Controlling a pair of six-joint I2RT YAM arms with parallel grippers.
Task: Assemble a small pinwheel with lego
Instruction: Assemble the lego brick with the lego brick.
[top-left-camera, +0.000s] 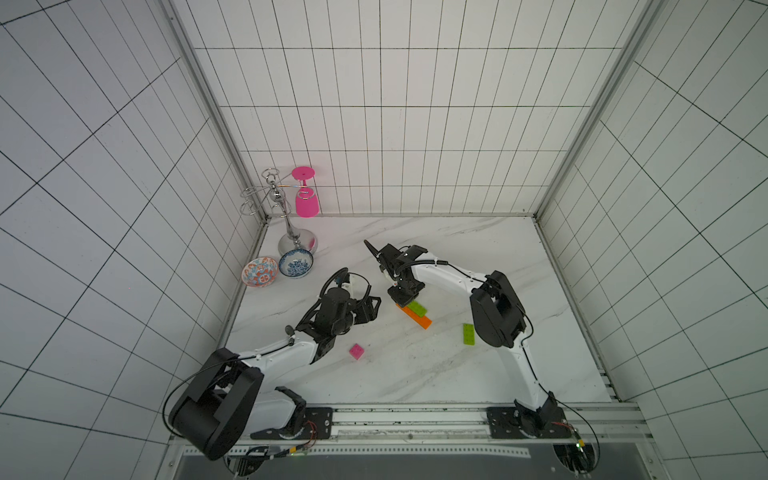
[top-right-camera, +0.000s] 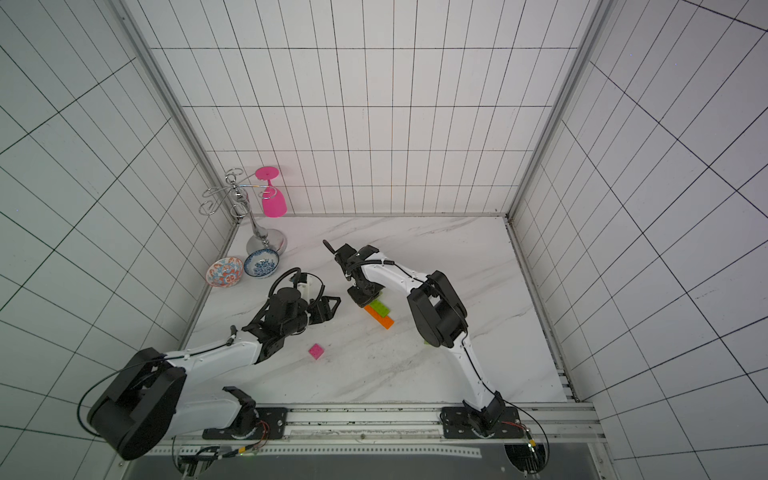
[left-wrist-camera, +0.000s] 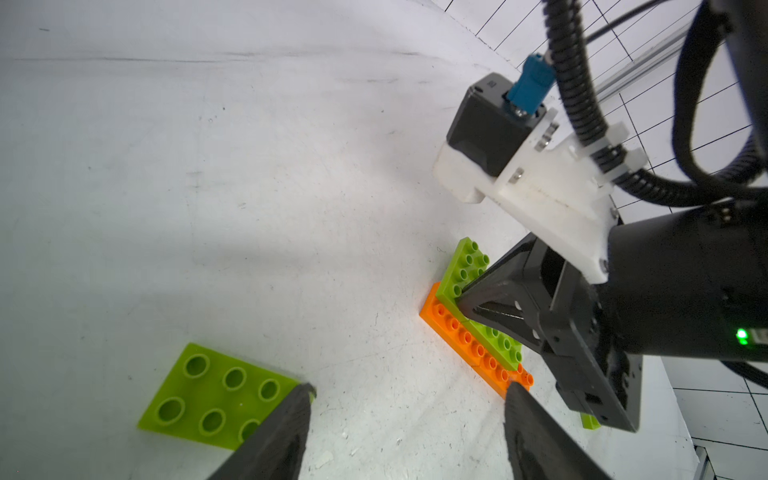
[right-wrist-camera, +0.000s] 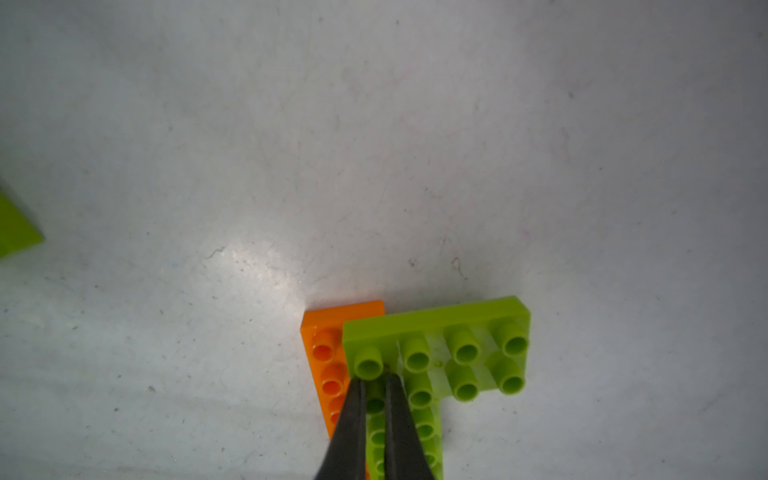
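Observation:
An orange bar (top-left-camera: 423, 321) lies mid-table with lime-green bricks (top-left-camera: 417, 308) stacked on it. In the right wrist view one green brick (right-wrist-camera: 440, 349) sits crosswise over a second green brick (right-wrist-camera: 419, 436) that runs along the orange bar (right-wrist-camera: 326, 361). My right gripper (right-wrist-camera: 374, 380) is shut, tips pressed down among the green studs. My left gripper (left-wrist-camera: 409, 390) is open and holds nothing. One of its fingers (left-wrist-camera: 291, 419) overlaps the corner of a loose green brick (left-wrist-camera: 208, 395). A pink square brick (top-left-camera: 356, 351) lies near the left forearm. Another green brick (top-left-camera: 468, 333) lies by the right arm.
Two patterned bowls (top-left-camera: 259, 272) (top-left-camera: 296, 263) stand at the far left of the table. Behind them a chrome glass rack (top-left-camera: 291, 232) holds a pink goblet (top-left-camera: 306, 201). Tiled walls close in three sides of the marble table (top-left-camera: 457, 374).

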